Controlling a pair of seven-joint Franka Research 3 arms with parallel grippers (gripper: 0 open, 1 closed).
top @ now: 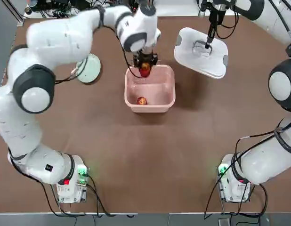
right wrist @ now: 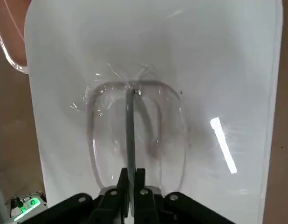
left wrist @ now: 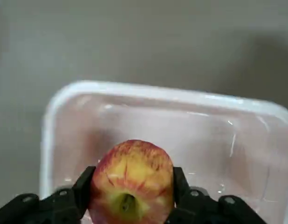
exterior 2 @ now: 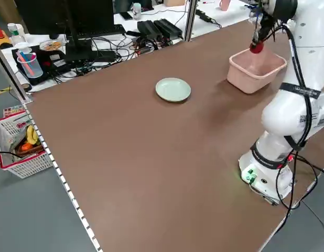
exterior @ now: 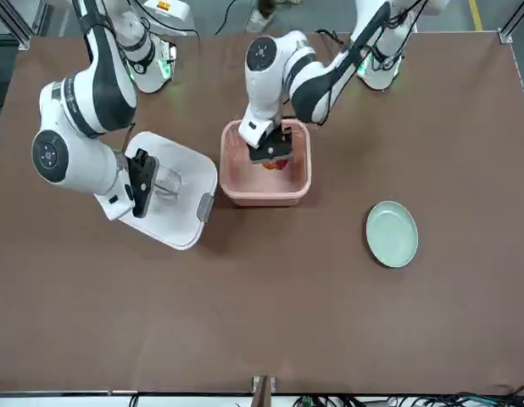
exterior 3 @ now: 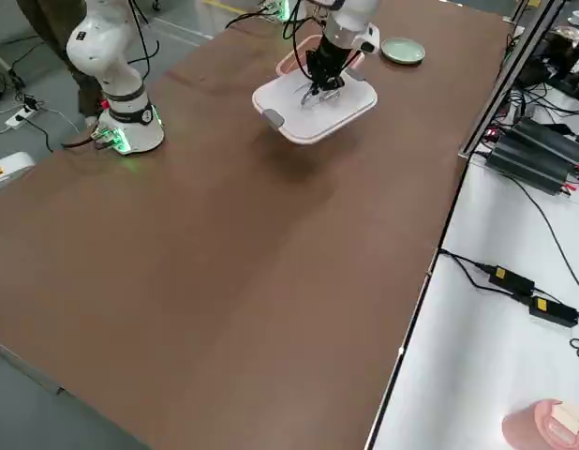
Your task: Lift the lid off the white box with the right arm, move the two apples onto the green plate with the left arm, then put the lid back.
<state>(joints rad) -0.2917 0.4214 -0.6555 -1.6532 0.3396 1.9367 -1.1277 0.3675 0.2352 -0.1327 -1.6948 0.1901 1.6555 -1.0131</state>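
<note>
You have the left tool (top: 144, 66) closed on one apple (left wrist: 133, 179), red with a yellow flush and its stem pit turned toward the wrist camera. It hangs above the far part of the white box (top: 167, 102), clear of the rim. From the left side view the apple shows just above the box's edge.

The second apple (top: 141, 100) lies on the box floor close to the wall nearest the robot. The box is a square tub with rounded corners, pale pink inside and out, open on top, sitting near the middle of the worktop (top: 150, 160).

The right tool (right wrist: 131, 182) is pinched shut on the thin flat handle of the lid (top: 202, 59). The lid is white, square with rounded corners, with a grey clip showing on one side; it is held tilted in the air on the robot's right of the box, apart from it.

The green plate (exterior: 392, 233) is small, round, shallow, pale mint, with nothing on it. It sits on the robot's left of the box, well apart, and in the top view it is partly hidden under the left arm (top: 60, 37).

Bare brown worktop runs between box and plate, and the whole near half toward the arm bases is open.
</note>
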